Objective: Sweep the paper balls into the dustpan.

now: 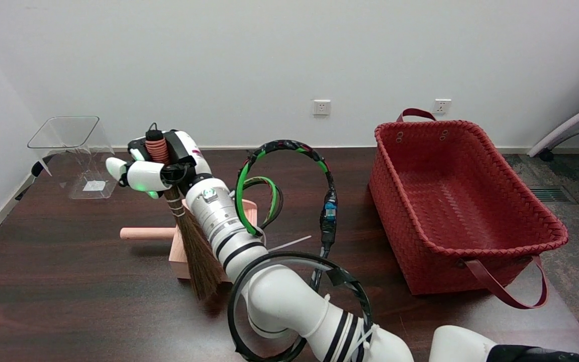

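Paper balls are hidden from view, likely behind the arm; the wooden dustpan (179, 251) lies mid-table. The right hand (156, 168) grips the small broom (196, 251) upright. Better to keep bristles low, stroking toward the dustpan's mouth.

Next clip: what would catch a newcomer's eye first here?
The white right arm sweeps in from the lower right, its hand gripping a small broom over a wooden dustpan at centre-left. A big red basket fills the right side, and a clear container stands at the far left.
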